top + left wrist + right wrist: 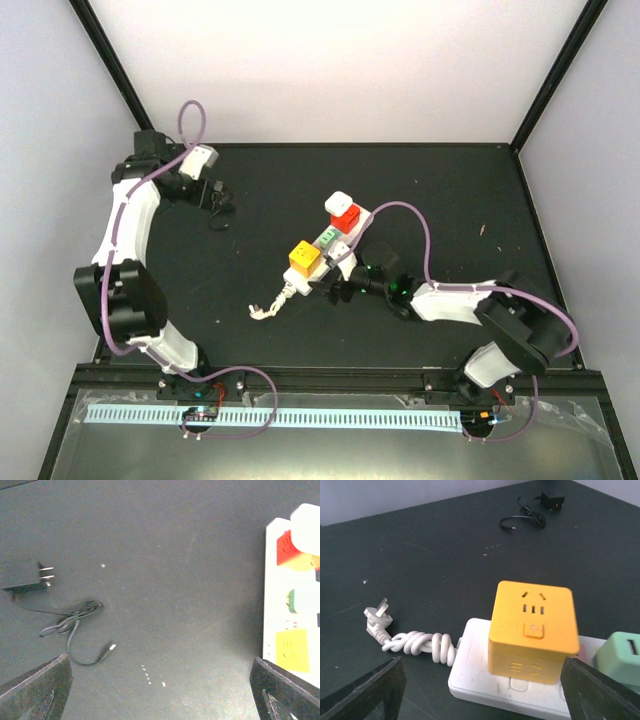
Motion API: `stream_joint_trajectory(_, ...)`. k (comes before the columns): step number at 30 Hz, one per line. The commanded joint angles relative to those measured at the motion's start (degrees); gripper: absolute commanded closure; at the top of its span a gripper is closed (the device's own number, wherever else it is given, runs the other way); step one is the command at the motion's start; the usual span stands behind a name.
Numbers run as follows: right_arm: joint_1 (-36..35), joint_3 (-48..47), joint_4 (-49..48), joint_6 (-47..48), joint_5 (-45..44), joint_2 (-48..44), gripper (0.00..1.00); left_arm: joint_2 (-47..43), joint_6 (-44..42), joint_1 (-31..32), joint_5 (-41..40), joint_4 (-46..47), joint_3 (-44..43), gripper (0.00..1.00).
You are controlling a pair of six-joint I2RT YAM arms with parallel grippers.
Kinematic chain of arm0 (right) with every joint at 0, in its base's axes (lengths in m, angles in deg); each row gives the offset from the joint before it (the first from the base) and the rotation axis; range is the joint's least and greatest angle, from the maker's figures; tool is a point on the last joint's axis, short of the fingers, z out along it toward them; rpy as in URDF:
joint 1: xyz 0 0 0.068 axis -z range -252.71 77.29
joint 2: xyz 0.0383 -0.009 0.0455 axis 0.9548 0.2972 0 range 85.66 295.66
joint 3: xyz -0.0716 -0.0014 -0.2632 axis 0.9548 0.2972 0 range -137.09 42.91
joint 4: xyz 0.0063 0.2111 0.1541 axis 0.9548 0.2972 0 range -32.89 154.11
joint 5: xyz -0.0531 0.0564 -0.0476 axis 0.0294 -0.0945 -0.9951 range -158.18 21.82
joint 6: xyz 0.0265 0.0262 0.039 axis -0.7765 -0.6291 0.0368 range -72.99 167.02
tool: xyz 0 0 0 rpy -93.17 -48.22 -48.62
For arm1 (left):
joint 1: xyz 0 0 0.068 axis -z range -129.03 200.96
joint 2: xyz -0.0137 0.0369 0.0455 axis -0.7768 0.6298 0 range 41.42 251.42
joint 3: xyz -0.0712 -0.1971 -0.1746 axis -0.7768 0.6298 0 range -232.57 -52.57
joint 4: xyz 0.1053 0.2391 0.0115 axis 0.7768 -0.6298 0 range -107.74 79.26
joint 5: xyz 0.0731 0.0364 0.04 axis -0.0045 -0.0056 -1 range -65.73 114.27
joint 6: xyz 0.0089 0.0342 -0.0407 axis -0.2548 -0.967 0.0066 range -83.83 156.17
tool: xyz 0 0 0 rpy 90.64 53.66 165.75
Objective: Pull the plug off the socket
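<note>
Centrally on the matte black table top [430, 180]: long white rectangular power strip [475, 660], lying diagonally. It bears a yellow cube-shaped plug adapter [532, 630], a pale green block [620, 660] and a red block [347, 217]; its short white cord stub [420, 644] is knotted at the end

Right gripper [481, 680]: jaws wide, nothing held, flanking the yellow cube just short of it; judged to be lined up to grip and pull it

Left gripper [160, 680]: jaws wide, empty, well apart at far left, likely kept clear of the work

Right wrist view shows the cube seated in the strip. Left wrist view shows the loose black wall adapter [25, 580] with bare prongs, beside a thin black cable [75, 630]. Overhead view alone places both arms
</note>
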Motion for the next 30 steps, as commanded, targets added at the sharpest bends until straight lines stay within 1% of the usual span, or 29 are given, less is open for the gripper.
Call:
stream_joint_trajectory(1, 4.3, -0.7, 6.0, 0.3, 2.0, -4.1, 0.18, -7.0, -5.2, 5.0, -3.3, -1.2, 5.7, 0.01)
stream_joint_trajectory(3, 6.1, -1.0, 6.0, 2.3, 0.3, -4.7, 0.24, -9.4, -5.8, 7.2, -4.2, -0.9, 8.3, 0.01)
stream_joint_trajectory(5, 7.2, -2.0, 6.0, 4.2, -3.4, -4.6, 0.30, -11.1, -5.6, 9.1, -4.6, -0.6, 10.1, 0.01)
stream_joint_trajectory(8, 7.6, -5.0, 7.6, 6.2, -7.5, -2.7, 0.32, -12.2, -3.5, 11.9, -3.7, 0.3, 11.9, 0.03)
stream_joint_trajectory(15, 7.6, -8.9, 6.8, 6.0, -8.1, 3.9, 0.38, -12.5, 1.4, 18.8, -3.0, 3.6, 16.9, 0.11)
stream_joint_trajectory(19, 7.6, -9.6, 5.9, 6.2, -8.5, 6.5, 0.40, -11.5, 3.8, 22.8, -4.9, 5.0, 18.6, 0.13)
stream_joint_trajectory(23, 7.6, -10.3, 4.5, 6.6, -9.3, 8.8, 0.41, -11.6, 5.4, 25.4, -6.5, 8.5, 21.8, 0.14)
stream_joint_trajectory(30, 7.6, -11.2, 1.3, 7.3, -9.7, 12.1, 0.42, -11.4, 7.4, 26.9, -7.5, 11.4, 25.8, 0.13)
